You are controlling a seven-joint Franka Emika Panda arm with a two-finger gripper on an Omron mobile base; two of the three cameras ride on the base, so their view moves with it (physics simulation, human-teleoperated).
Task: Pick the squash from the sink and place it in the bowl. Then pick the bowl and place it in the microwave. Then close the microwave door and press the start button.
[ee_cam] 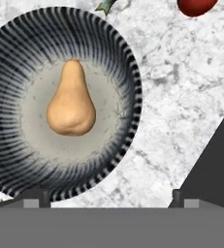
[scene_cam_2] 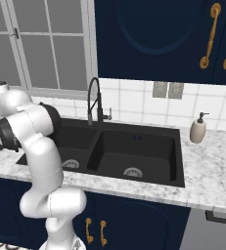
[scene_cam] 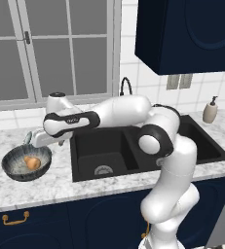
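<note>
Tan squash (ee_cam: pixel 71 105), one, lying inside one striped bowl (ee_cam: pixel 118 58) on marble tabletop (ee_cam: pixel 171 106). I see one tomato (ee_cam: pixel 196 6) nearby; end effector (ee_cam: pixel 112 196) above, fingers apart, empty.

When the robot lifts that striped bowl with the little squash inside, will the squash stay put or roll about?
The squash lies loose on its side in the bowl, so it would probably roll or slide if the bowl tilts. Its pear shape should make it curve rather than roll straight. The bowl's sloping wall looks high enough to keep it in.
</note>
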